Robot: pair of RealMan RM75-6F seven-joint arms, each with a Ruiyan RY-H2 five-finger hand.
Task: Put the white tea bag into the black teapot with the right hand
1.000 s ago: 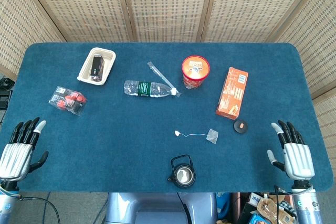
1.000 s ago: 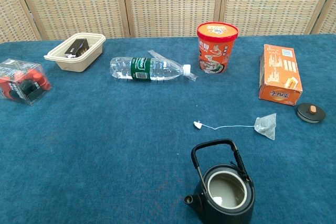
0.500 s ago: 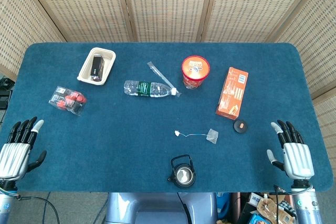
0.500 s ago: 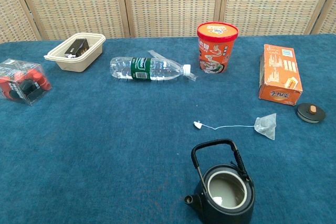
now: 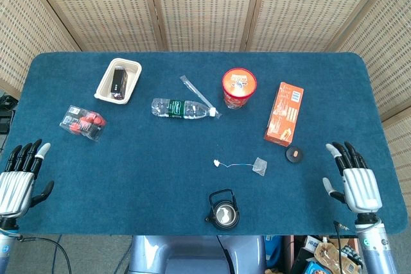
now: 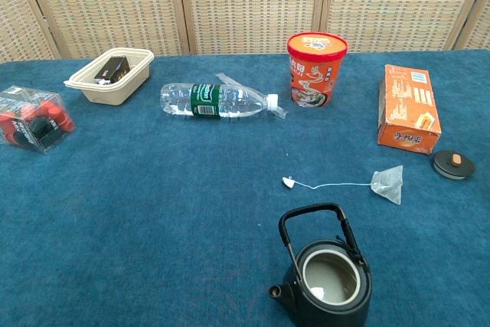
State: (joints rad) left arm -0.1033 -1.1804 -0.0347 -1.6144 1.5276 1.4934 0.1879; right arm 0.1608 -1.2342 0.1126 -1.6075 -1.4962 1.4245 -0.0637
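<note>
White tea bag (image 6: 387, 182), unlabelled, black teapot (image 6: 328, 277)

Lab-type test setup: blue cloth table (image 5: 192, 178), wicker screens (image 5: 199, 4) behind.

White tea bag (image 6: 387, 183) lies flat beyond the lidless, upright black teapot (image 6: 327, 279).

A deep blue table cloth (image 6: 153, 212) carries a black teapot (image 6: 325, 277), a white tea bag (image 6: 387, 182), an orange box (image 6: 409, 109), a red-and-orange patterned cup (image 6: 316, 70), a beige tray (image 6: 111, 76) and a green-labelled clear bottle (image 6: 217, 102).
</note>
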